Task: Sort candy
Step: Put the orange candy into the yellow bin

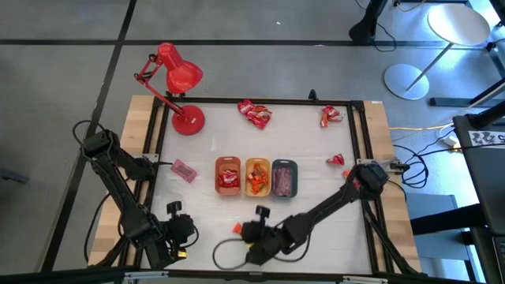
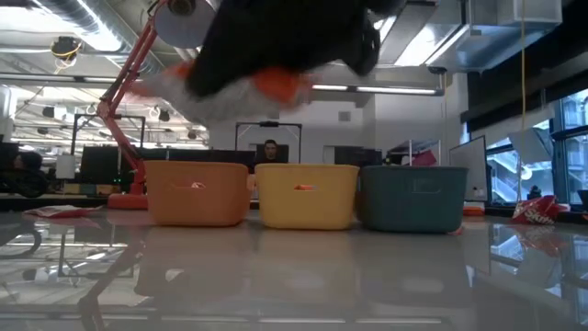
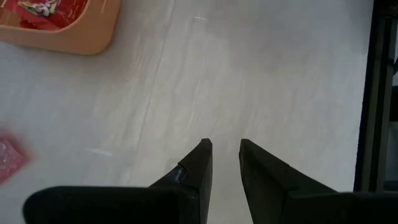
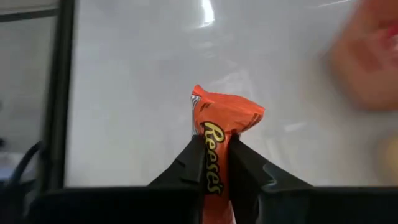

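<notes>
The right pincer (image 4: 214,163) clamps an orange Reese's candy (image 4: 221,134) between its fingertips, above the white counter (image 1: 316,205) near its front edge, short of the three trays (image 1: 256,177). More candy (image 1: 255,113) lies loose along the far side. The left pincer (image 3: 225,163) hangs empty near the front-left corner, fingers slightly apart; a pink wrapper (image 3: 9,158), apparently candy, lies blurred nearby.

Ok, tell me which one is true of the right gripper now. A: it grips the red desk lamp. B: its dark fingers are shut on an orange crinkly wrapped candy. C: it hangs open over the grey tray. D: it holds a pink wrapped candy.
B: in the right wrist view the right gripper has its dark fingers clamped on the orange crinkly wrapped candy, above the white table.
</notes>
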You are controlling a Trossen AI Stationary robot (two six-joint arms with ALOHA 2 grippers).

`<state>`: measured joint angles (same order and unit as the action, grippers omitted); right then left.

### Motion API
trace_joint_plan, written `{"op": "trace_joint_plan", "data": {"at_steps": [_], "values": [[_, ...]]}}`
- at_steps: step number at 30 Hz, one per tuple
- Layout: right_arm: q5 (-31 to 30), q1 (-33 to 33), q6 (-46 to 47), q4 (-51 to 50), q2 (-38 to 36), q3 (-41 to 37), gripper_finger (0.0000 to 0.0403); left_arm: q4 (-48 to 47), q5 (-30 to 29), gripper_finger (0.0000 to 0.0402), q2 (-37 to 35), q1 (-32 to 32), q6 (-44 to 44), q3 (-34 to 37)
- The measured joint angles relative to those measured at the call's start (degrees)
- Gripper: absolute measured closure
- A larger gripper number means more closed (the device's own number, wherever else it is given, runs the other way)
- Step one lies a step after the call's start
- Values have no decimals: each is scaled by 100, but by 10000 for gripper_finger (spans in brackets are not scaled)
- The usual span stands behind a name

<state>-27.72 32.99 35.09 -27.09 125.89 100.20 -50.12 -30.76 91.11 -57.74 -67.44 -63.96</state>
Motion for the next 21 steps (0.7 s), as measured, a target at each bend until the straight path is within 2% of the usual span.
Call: {"op": "trace_joint_plan", "data": {"at_steps": [8,12,16,21], "values": [[-507,-641,244,-1572,-586,7,360,-3,0,329,0,0,39,-2],[-532,-1143,343,-2157,-665,-60,360,-1,0,329,-2,7,37,-2],[-530,-1667,341,-2453,-665,-252,360,1,0,329,-2,9,14,-2],[-260,-2187,190,-2202,-663,-606,361,4,2,329,-2,7,-89,-2]]}}
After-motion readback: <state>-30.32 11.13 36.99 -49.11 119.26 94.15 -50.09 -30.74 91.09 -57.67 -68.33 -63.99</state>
